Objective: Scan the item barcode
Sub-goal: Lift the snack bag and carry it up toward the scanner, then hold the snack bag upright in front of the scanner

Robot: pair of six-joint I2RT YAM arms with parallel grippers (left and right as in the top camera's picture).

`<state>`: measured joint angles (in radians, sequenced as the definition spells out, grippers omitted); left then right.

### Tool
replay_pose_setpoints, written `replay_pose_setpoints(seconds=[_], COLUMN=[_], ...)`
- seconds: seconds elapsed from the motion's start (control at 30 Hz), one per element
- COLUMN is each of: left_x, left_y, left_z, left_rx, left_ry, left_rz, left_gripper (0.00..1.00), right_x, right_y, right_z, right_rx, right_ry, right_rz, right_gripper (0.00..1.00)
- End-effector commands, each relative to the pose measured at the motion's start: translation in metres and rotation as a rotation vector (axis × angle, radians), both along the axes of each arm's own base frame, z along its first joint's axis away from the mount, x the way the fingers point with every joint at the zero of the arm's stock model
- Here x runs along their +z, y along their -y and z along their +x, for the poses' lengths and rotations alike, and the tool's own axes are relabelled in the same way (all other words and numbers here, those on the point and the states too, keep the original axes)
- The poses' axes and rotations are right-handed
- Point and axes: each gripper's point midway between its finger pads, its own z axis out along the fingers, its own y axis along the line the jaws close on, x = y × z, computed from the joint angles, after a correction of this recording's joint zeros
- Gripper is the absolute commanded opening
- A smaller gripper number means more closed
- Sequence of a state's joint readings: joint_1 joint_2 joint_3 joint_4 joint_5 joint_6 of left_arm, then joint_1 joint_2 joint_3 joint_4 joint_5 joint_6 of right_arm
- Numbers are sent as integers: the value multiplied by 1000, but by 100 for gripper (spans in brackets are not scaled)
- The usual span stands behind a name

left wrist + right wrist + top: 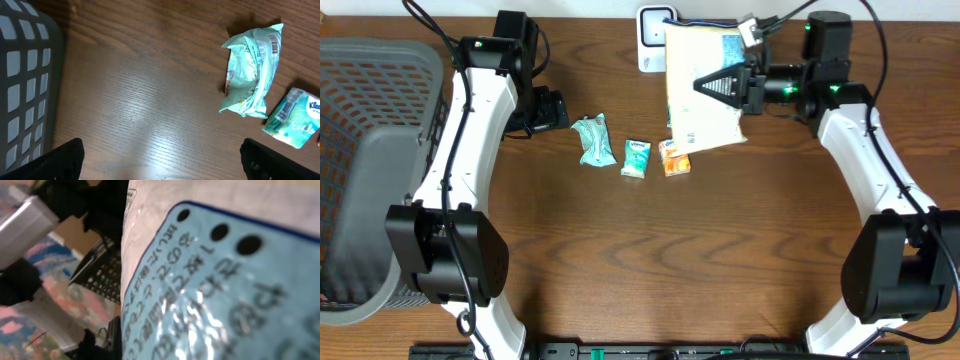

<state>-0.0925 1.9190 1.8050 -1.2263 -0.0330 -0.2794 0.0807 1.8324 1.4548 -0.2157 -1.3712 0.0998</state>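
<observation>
My right gripper [716, 85] is shut on the item, a large flat white, yellow and blue packet [702, 110]. It is held off the table at the back centre, just right of a white scanner [651, 40]. In the right wrist view the packet's blue label [225, 285] with printed script takes up much of the frame and hides the fingers. No barcode shows on it. My left gripper [556, 110] hangs open over bare wood, left of a crumpled teal packet [592, 140]. Its black fingertips [64, 161] stand far apart, and nothing lies between them.
On the table lie the teal packet [252, 70], with a barcode facing up, a small tissue pack [636, 158] [295, 117] and an orange packet [673, 157]. A grey slatted basket [370, 150] [25, 75] stands at the left edge.
</observation>
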Motion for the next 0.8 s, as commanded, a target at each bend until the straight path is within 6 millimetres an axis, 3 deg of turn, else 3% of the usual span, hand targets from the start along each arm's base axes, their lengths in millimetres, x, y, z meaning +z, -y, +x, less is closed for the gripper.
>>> replay_pose_setpoints(seconds=[0.0, 0.13, 0.43, 0.77], left_x=[-2, -2, -2, -2], left_y=[-3, -4, -3, -3], left_z=[-3, -3, -3, -3], left_rx=[-12, -12, -12, -12], left_ry=[-12, -12, -12, -12], left_rz=[16, 16, 16, 16], left_gripper=[98, 98, 98, 98], right_x=[-4, -15, -7, -2], right_y=[-4, -10, -44, -45], right_z=[15, 31, 18, 18], right_rx=[-118, -244, -176, -163], right_ry=[-83, -210, -170, -145], right_rz=[-61, -102, -92, -78], right_gripper=[1, 1, 1, 1])
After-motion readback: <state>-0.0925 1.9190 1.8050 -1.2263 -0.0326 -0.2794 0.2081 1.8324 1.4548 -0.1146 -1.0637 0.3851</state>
